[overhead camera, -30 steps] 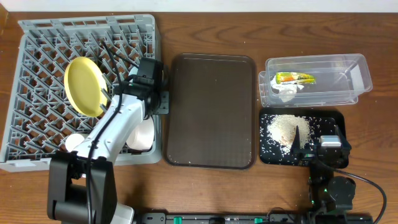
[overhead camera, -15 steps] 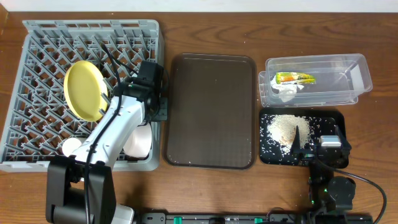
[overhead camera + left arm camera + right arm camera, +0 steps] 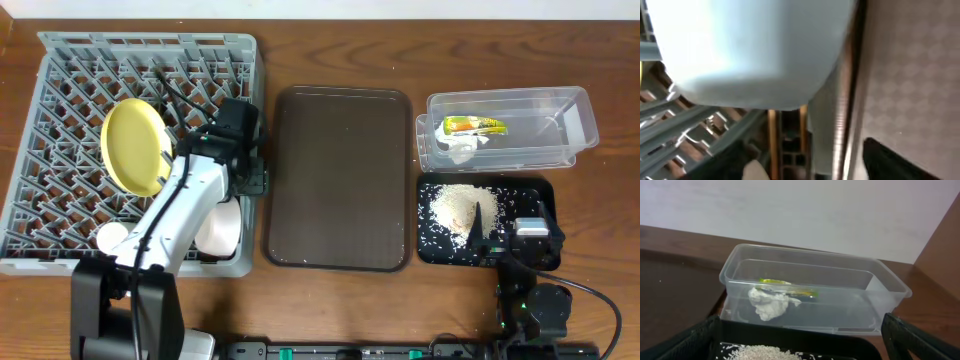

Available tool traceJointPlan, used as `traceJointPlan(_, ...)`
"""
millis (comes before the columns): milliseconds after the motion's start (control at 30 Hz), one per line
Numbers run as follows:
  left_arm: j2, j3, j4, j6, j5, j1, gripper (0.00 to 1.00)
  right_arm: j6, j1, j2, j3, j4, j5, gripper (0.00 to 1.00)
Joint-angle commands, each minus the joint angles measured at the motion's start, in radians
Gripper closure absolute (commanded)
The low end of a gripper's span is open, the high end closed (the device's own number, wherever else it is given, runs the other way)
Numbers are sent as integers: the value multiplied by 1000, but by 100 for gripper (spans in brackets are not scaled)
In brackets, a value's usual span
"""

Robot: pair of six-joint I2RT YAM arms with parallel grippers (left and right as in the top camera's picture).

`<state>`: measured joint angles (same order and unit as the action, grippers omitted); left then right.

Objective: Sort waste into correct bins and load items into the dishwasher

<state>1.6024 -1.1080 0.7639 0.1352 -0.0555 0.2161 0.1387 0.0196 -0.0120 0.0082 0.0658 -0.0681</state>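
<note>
The grey dishwasher rack [image 3: 60, 70] fills the left of the table. A yellow plate [image 3: 132, 147] stands on edge in it and a small white cup [image 3: 110, 237] sits at its front. My left gripper [image 3: 245, 178] hangs over the rack's right side. Up close, its jaws [image 3: 805, 167] stand wide apart with nothing between them, just below a light blue bowl [image 3: 750, 50]. A pale bowl [image 3: 222, 228] rests under that arm. My right gripper [image 3: 805, 347] is open over the black bin [image 3: 535, 195], which holds rice [image 3: 458, 207]. The clear bin [image 3: 520, 110] holds the wrapper [image 3: 473, 125] and the tissue [image 3: 460, 147].
A dark brown serving tray [image 3: 340, 180] lies between the rack and the two bins. The rack's slatted right wall [image 3: 825, 125] stands close beside my left fingers. Bare wooden table [image 3: 420, 50] runs along the back.
My left gripper has gone from shut to open at the rack's right side. The rack and plate have shifted a little. The right arm has not moved.
</note>
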Motion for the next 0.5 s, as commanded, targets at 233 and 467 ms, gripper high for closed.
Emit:
traceJointPlan(233,-244,-116,98,10,98,-7,18,-10,-7,5,-3,1,-3,1)
traceJointPlan(467,-541,-120,183,9,97,-7,12,-10,-7,5,-3,1,-3,1)
